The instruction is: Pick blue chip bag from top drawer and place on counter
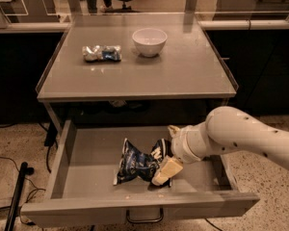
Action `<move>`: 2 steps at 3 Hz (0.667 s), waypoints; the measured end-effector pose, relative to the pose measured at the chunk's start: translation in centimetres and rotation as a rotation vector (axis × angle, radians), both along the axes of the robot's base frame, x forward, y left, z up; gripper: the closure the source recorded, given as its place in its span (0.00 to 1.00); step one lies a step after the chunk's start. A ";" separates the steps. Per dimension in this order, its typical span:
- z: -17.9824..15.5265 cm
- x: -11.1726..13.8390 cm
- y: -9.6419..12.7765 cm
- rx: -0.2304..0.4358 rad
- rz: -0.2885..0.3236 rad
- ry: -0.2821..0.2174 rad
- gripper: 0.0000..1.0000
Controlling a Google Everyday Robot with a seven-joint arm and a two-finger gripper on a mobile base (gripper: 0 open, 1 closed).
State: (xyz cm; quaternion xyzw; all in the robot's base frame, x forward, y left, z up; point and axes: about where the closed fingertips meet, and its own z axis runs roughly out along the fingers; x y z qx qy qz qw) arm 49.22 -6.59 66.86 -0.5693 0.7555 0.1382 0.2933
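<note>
The blue chip bag [136, 161], dark navy and crinkled with white lettering, lies in the middle of the open top drawer [86, 148]. My gripper [164, 154] reaches in from the right on a white arm and is low in the drawer at the bag's right end. It is open, with one cream finger [166, 169] in front of the bag's edge and the other behind it. The bag rests on the drawer floor. The grey counter [144, 78] is directly above the drawer.
A white bowl [149, 41] and a small silver-and-blue packet [102, 53] sit at the back of the counter. The drawer's front panel has a dark pull handle [144, 219]. A black pole [17, 196] and cables lie on the floor at left.
</note>
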 end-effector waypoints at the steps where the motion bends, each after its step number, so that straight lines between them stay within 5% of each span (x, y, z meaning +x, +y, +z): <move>1: -3.3 0.1 2.3 -0.010 -0.040 0.016 0.00; 2: -3.5 0.0 2.5 -0.008 -0.048 0.019 0.00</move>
